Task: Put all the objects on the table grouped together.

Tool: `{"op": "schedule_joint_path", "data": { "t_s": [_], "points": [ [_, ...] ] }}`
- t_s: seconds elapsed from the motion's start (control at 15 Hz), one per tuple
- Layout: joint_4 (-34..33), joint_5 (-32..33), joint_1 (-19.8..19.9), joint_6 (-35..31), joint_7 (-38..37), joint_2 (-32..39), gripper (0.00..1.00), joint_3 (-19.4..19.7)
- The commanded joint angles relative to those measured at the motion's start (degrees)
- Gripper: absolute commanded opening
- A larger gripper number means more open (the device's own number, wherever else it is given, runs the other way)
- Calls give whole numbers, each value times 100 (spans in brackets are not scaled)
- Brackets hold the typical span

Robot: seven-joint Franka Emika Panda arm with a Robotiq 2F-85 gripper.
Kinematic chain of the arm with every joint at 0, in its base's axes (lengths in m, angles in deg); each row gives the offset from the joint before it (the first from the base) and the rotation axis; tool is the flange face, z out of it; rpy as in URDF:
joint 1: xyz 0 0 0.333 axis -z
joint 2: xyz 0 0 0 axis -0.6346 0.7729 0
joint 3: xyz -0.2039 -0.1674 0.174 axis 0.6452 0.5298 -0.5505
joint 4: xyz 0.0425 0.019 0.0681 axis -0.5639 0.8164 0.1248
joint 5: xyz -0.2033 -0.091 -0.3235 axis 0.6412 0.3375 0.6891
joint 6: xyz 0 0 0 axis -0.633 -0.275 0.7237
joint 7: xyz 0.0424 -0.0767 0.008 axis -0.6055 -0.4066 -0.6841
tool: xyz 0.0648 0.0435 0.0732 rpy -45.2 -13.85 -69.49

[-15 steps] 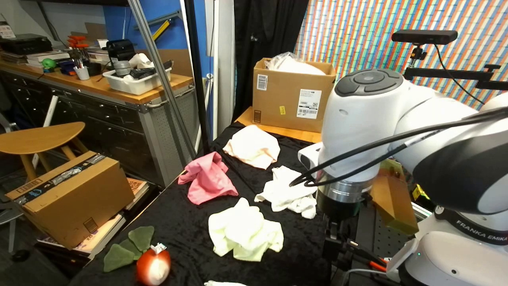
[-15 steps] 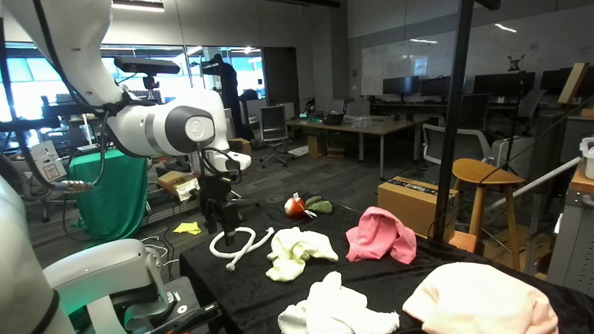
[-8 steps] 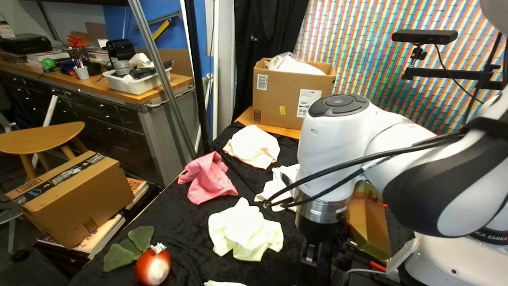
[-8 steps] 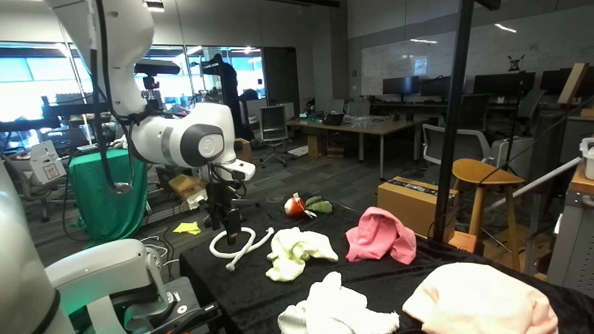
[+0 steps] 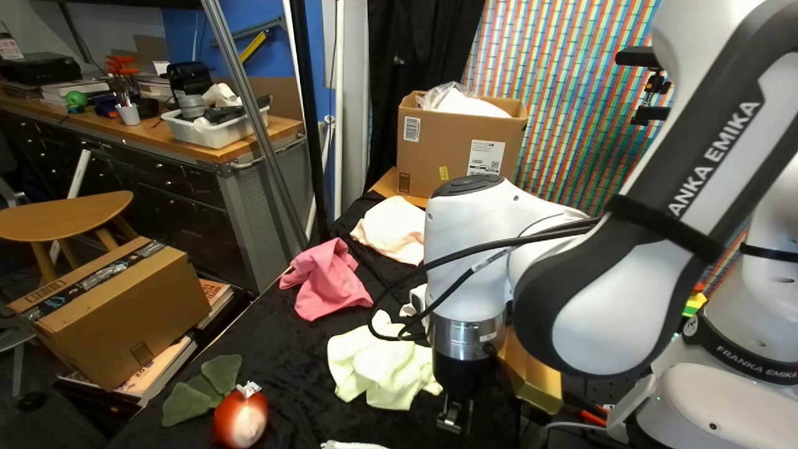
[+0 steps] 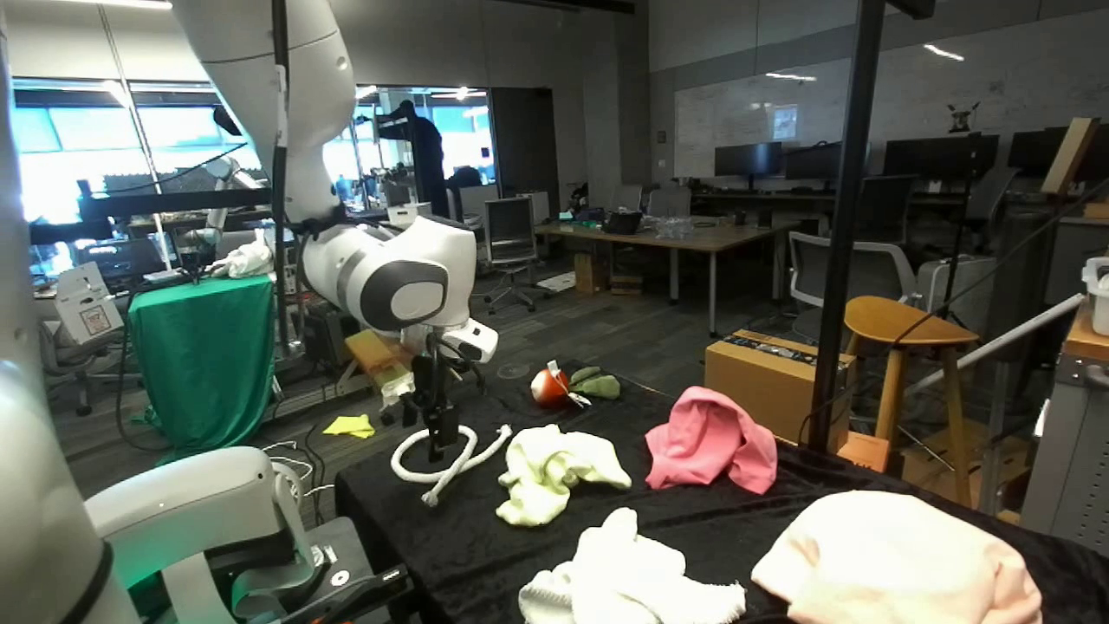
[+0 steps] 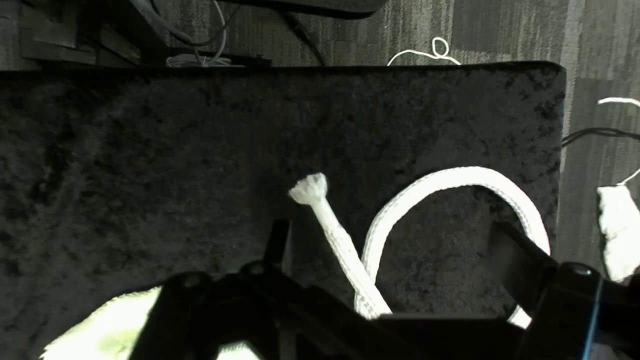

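the jaws are spread wide over the black-draped surface (image 7: 150,175); between them, in the wrist view, a white rope (image 7: 347,252) is seen, though whether it is touched cannot be told. nearest the rope a pale yellow-green rag (image 6: 550,472) is laid; farther off, a white rag (image 6: 628,581) and a pink rag (image 6: 715,442) are found, and farthest a peach-tinted rag (image 6: 897,555). "franka emika" is printed on the robot's base (image 5: 732,402); on an arm link (image 5: 717,156) only "anka emika" can be read. behind the rags, a large cardboard box (image 5: 436,153) is marked with a white shipping label (image 5: 486,157) and a smaller white label (image 5: 411,129), their print too small to be read. a smaller cardboard box (image 5: 131,321) is banded with black printed tape (image 5: 100,274), likewise unreadable.
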Motion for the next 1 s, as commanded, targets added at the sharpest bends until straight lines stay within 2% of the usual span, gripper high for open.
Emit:
{"op": "schedule_joint_path", "data": {
  "t_s": [0.0,0.47,0.93],
  "points": [
    [-341,-540,246,58,1054,495,100,-81],
    [-450,-640,771,93,2651,1022,100,-286],
    [-780,-1126,1488,205,3629,1520,100,-606]
  ]
}}
